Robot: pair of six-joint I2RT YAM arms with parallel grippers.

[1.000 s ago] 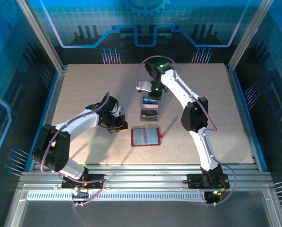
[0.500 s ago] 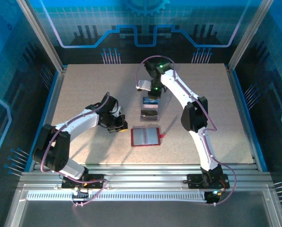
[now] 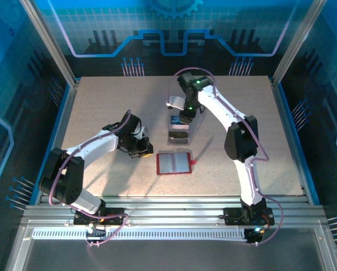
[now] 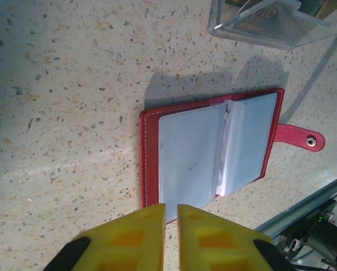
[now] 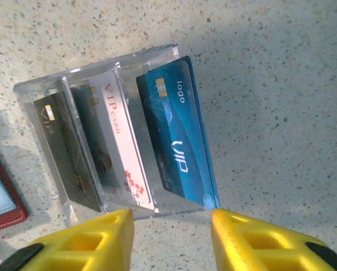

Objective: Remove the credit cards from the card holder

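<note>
The red card holder (image 3: 173, 163) lies open on the table, grey-silver inside, its sleeves (image 4: 213, 149) holding no card that I can see and its tab (image 4: 298, 137) pointing right. Three credit cards stand in a clear plastic box (image 3: 178, 134): a blue one (image 5: 176, 141), a pale pinkish one (image 5: 123, 147) and a dark one (image 5: 64, 147). My right gripper (image 5: 171, 226) hovers open just above the box's blue-card end, holding nothing. My left gripper (image 4: 171, 237) sits at the card holder's left edge, its fingers parted by a narrow slit with nothing between them.
The clear box (image 4: 275, 20) stands just behind the card holder. A metal rail (image 3: 174, 206) runs along the table's near edge, and frame posts and blue panels wall in the sides and back.
My right gripper has opened, let go of the blue card in the box and drawn back a little. My left gripper's fingers have parted slightly. The card holder has not moved.
</note>
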